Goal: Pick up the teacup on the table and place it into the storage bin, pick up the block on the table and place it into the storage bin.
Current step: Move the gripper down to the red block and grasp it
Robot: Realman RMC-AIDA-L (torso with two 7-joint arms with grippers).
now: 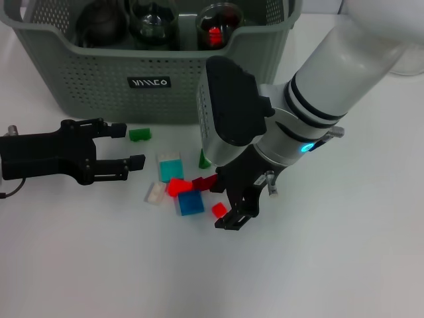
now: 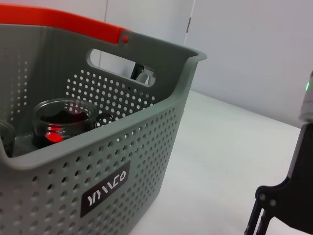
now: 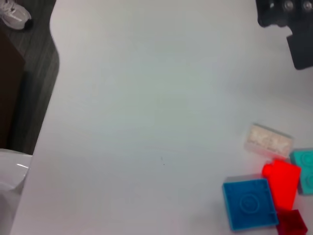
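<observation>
Both tools are down over the table (image 1: 344,265) as I look from the head camera. My right tool (image 1: 228,202) hangs at the end of the big white arm, pointing down among the loose blocks; its fingers are spread, with a dark red block (image 1: 205,182) at one fingertip and a small red block (image 1: 219,210) just beside the other, but I cannot tell whether either fingertip touches its block, and nothing is gripped. My left tool (image 1: 122,144) lies low at the left, fingers apart and empty, pointing toward a small green block (image 1: 140,134) that sits just off its upper fingertip.

Largest of the objects is the storage bin (image 1: 99,73), grey-green with perforated walls, standing at the far side of the table. Its front wall carries a small black label (image 1: 149,83) with white stylised letters that I cannot read with confidence; the left wrist camera shows the same label (image 2: 105,190) and an orange handle (image 2: 63,25) along the far rim. Inside the bin I see three glass vessels: a dark round one (image 1: 99,25), a clear one (image 1: 156,23) in the middle, and a glass cup (image 1: 218,23) holding something red.

In front of the bin lies the block cluster: a teal block (image 1: 171,167), a blue block (image 1: 190,203), a bright red block (image 1: 178,186), a translucent whitish block (image 1: 155,193), and a green piece (image 1: 204,159) half hidden by the right arm.
</observation>
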